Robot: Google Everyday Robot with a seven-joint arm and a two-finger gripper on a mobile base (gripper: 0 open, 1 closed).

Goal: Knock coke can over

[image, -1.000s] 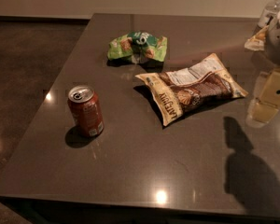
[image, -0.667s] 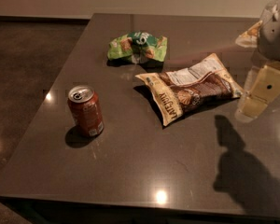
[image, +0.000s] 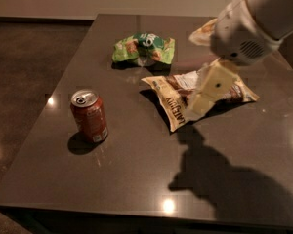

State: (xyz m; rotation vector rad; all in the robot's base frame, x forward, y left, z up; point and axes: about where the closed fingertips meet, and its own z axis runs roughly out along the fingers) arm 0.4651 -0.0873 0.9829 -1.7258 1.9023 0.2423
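The coke can [image: 89,115], red-orange with a silver top and pull tab, stands upright on the left part of the dark table [image: 136,179]. My gripper [image: 198,72] comes in from the upper right on a white arm and hangs over the brown snack bag, well to the right of the can and not touching it. One cream finger [image: 209,89] points down-left over the bag, and the other finger's tip [image: 201,34] shows behind the wrist, apart from the first. The gripper is open and holds nothing.
A crinkled brown-and-yellow snack bag [image: 173,108] lies at mid-table under the gripper. A green snack bag [image: 144,48] lies further back. The table's left edge [image: 39,130] runs close to the can, with dark floor beyond. The arm's shadow falls on the table's front right.
The arm has moved left from the right edge and now hangs over the brown snack bag. The can and both bags have not moved.
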